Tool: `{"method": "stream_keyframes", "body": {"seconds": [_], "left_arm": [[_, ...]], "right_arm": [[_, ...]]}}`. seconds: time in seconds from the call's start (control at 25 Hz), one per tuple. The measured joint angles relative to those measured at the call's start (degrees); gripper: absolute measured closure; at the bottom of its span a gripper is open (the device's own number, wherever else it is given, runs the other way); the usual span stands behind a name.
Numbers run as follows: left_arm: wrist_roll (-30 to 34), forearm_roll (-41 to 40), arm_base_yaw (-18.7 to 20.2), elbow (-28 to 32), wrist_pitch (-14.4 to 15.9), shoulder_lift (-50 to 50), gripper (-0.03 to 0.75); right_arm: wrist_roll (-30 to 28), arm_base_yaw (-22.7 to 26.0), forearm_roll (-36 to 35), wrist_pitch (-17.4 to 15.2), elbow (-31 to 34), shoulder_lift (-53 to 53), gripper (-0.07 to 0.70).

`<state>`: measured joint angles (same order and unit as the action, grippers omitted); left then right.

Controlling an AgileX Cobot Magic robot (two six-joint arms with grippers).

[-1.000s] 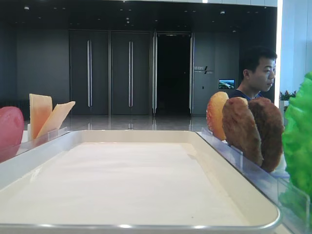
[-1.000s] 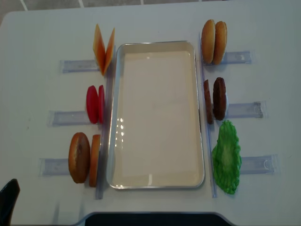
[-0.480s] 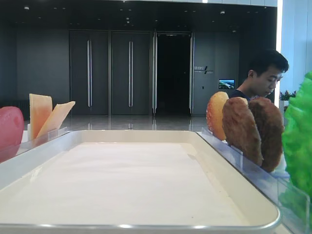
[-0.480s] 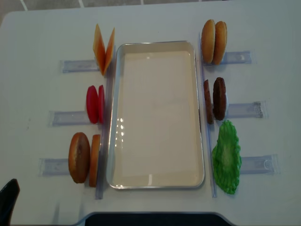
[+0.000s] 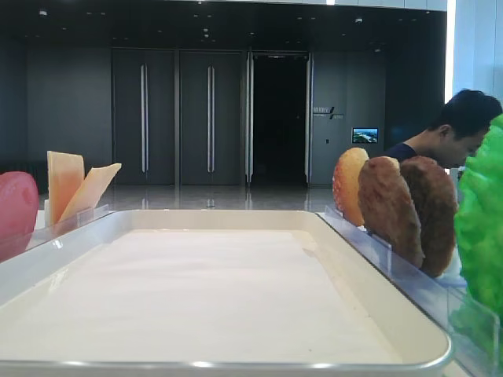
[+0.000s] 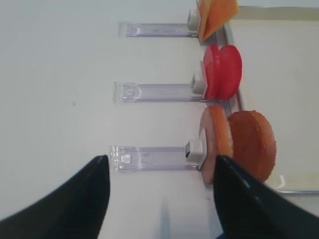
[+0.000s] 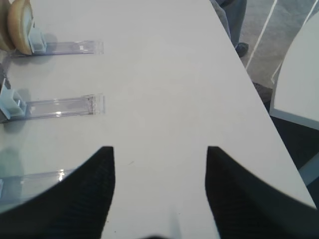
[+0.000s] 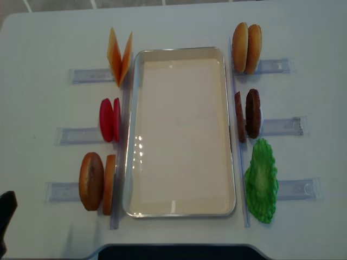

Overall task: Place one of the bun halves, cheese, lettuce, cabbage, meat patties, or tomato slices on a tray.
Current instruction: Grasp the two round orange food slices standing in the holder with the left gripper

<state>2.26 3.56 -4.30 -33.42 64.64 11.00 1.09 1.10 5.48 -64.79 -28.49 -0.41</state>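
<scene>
The tray (image 8: 181, 132) lies in the middle of the white counter (image 8: 49, 38), with its long sides running from the near edge toward the far edge. Nothing lies inside it.

Along the left long side of the tray, three sets of food stand on edge in clear plastic holders (image 8: 81, 135). Nearest to the far edge are two cheese slices (image 8: 119, 54), leaning apart like a letter V. In the middle are two tomato slices (image 8: 109, 119), close together. Nearest to the near edge stand two bun halves (image 8: 97, 182), side by side, just beside the tray rim.

Along the right long side there is a second pair of buns (image 8: 246, 47) toward the far edge, then the two meat patties (image 8: 248, 115) in the middle, upright and a little apart from each other. The lettuce (image 8: 261, 180) is toward the near edge, just beside the tray.

The left pincer (image 6: 159, 199) is held over the bare counter near the left near corner. Its two dark fingers (image 6: 75, 204) stand wide apart and hold nothing; the left bun halves are just in front of the right finger. In the top view only a dark tip (image 8: 6, 219) shows at the left border.

The right pincer (image 7: 159, 194) is over bare counter near the right edge, also wide apart and empty.

In the low view a man (image 5: 460, 133) is behind the patties, head bent down.
</scene>
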Motion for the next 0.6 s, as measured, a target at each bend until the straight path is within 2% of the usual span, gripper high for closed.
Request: {"method": "stream_keyframes", "body": {"seconds": [0.32,0.52,0.6], "left_arm": [[0.0,0.0,0.0,-6.1,0.8,19.0,0.223],[0.0,0.0,0.0,-12.1,1.0,31.9,0.228],[0.0,0.0,0.0,-14.6,2.2,36.5,0.229]], "right_arm": [[0.0,0.0,0.0,0.0,0.0,0.0,0.216],[0.0,0.0,0.0,0.0,0.0,0.0,0.216],[0.0,0.0,0.0,0.0,0.0,0.0,0.216]]}}
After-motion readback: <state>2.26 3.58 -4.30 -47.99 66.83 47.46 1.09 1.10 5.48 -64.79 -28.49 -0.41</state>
